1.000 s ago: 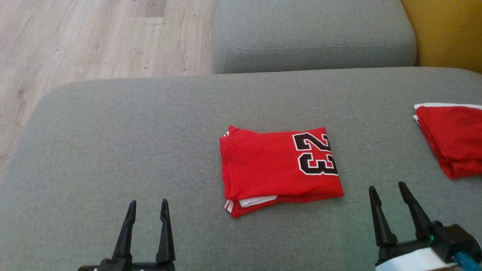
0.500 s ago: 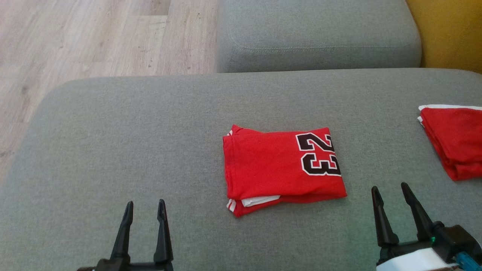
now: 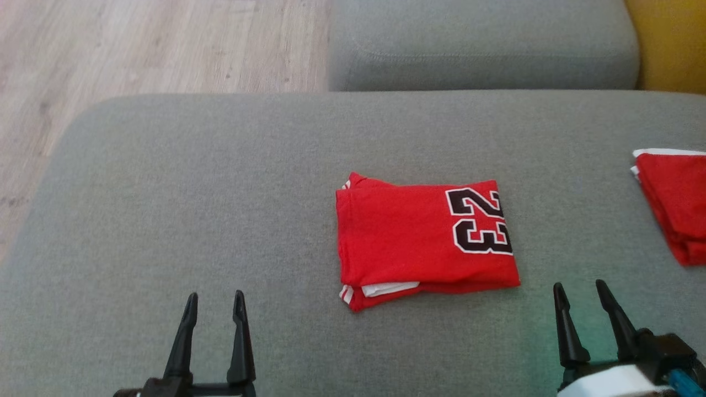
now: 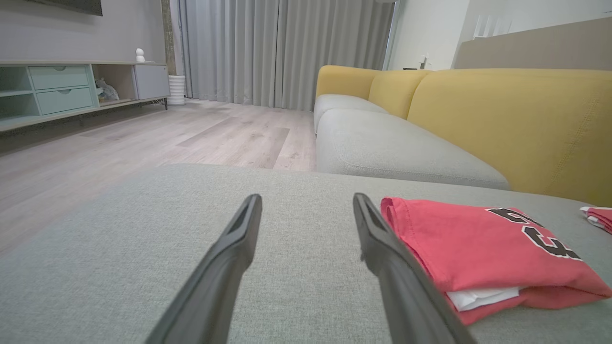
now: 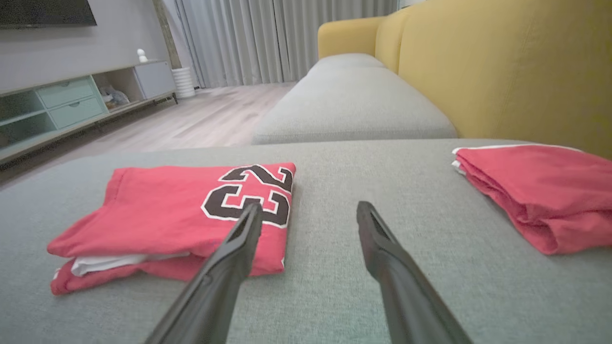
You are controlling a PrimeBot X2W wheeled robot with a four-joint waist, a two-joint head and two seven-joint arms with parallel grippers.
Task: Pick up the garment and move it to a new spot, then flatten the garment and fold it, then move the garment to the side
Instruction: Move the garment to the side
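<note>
**Head view: garment point(image 3: 424, 240) folded, side move pending**

I see it lying mid sofa seat point(image 3: 165, 193), a flat red rectangle reading "23". I judge only the shift aside is left to do; a second red bundle point(image 3: 673, 204) sits at the right edge. My left hand point(image 3: 215, 294) and right hand point(image 3: 579, 283) gape wide, empty.
</note>
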